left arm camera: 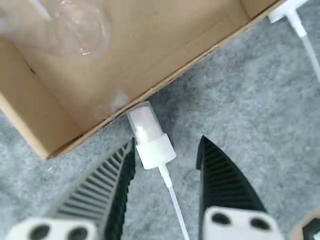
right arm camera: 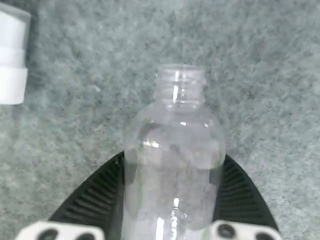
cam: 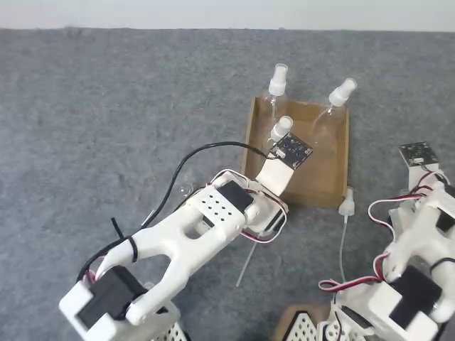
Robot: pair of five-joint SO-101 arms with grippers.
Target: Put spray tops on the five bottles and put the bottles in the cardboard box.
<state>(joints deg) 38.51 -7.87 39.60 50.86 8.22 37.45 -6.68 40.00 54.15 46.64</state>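
The cardboard box [cam: 334,186] lies at the far middle of the table and holds three clear bottles with white spray tops [cam: 281,129]. In the left wrist view my left gripper [left arm camera: 166,147] is open over a loose spray top [left arm camera: 150,142]. That top lies on the carpet against the box wall [left arm camera: 165,75], between the fingers, with its tube pointing back toward the gripper. My right gripper [right arm camera: 174,159] is shut on a clear uncapped bottle [right arm camera: 175,150], neck pointing away. Another loose spray top [cam: 346,206] lies by the box's near right corner.
Grey carpet covers the table. The left arm [cam: 206,227] stretches from the near left up to the box's near left corner. The right arm [cam: 419,241] stands at the near right. A thin tube [cam: 246,267] lies below the left wrist.
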